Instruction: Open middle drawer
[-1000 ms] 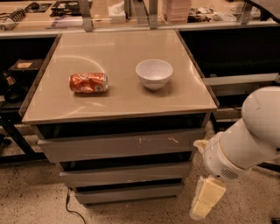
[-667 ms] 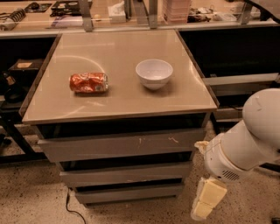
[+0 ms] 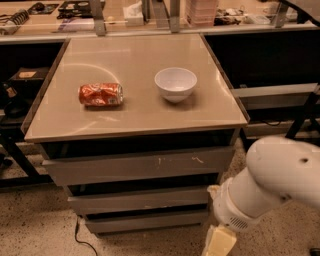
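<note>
The grey cabinet has three handleless drawer fronts stacked under its tan top. The middle drawer (image 3: 140, 199) is a plain grey front, standing out slightly less than the scratched top front (image 3: 135, 168) and more than the short bottom front (image 3: 146, 220). My gripper (image 3: 218, 243) is a cream piece at the bottom edge of the camera view, hanging from the white arm (image 3: 272, 180). It sits just right of the cabinet's lower right corner, below the middle drawer's right end and not touching it.
A crushed orange can (image 3: 100, 94) and a white bowl (image 3: 175, 84) sit on the cabinet top (image 3: 135, 117). A cluttered bench (image 3: 150, 15) runs along the back. Dark shelving stands on both sides. A cable (image 3: 80, 240) lies on the speckled floor.
The arm and gripper have moved down and a little left, closer to the cabinet's lower right corner. The drawers, can and bowl have not moved.
</note>
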`<state>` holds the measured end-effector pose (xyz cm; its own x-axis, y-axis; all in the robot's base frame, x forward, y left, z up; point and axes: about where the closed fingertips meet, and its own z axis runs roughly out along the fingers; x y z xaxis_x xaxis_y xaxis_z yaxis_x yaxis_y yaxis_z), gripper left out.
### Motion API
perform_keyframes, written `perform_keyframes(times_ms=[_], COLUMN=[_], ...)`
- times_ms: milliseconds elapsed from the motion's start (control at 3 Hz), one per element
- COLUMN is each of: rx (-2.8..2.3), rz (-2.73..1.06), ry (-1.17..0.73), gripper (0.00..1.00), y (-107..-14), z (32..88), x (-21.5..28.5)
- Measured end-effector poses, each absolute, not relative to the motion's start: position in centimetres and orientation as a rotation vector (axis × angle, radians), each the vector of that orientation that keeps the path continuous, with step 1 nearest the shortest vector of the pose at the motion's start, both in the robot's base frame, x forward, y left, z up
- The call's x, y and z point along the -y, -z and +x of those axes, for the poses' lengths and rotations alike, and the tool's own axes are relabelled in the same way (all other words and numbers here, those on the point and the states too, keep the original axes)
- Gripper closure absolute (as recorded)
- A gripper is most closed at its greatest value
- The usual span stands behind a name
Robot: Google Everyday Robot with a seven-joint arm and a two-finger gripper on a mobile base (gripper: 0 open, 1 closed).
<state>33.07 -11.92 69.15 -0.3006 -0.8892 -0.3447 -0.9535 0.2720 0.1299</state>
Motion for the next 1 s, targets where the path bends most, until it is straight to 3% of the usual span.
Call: perform_keyframes(times_ms=[667,1000], rx=[-2.388,-2.388], rz=[-1.635,-1.635], ry=[-0.567,-0.567], gripper=[0.0,0.0], y=[-58.2,-58.2], z=[33.3,33.3], x=[9.1,9.1])
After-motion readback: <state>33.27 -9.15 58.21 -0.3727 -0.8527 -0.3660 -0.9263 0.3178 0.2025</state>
